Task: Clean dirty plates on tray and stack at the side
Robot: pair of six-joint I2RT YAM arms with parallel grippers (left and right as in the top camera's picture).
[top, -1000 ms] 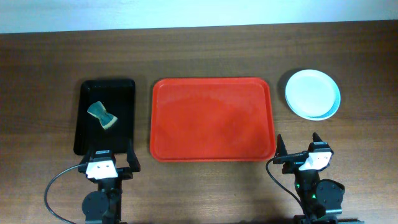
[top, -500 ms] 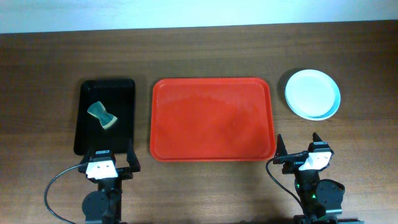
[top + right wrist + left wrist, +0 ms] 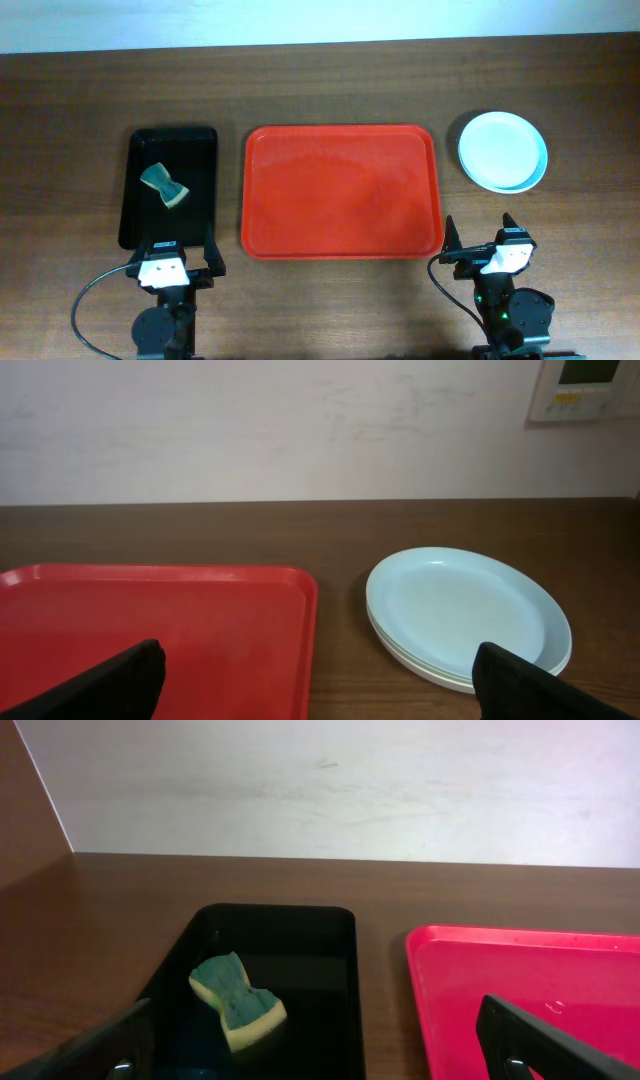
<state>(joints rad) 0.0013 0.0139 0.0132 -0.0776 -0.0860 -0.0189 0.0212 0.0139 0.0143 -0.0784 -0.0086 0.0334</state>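
The red tray (image 3: 342, 192) lies in the middle of the table with nothing on it; its corner shows in the left wrist view (image 3: 520, 990) and its right part in the right wrist view (image 3: 150, 630). The plates (image 3: 502, 150) sit stacked on the wood right of the tray, pale blue on top (image 3: 465, 615). My left gripper (image 3: 172, 262) rests open at the near edge, in front of the black tray. My right gripper (image 3: 482, 245) rests open near the red tray's front right corner. Both hold nothing.
A narrow black tray (image 3: 170, 186) stands left of the red one and holds a teal and yellow sponge (image 3: 165, 187), seen close in the left wrist view (image 3: 236, 1000). A white wall runs along the table's far edge.
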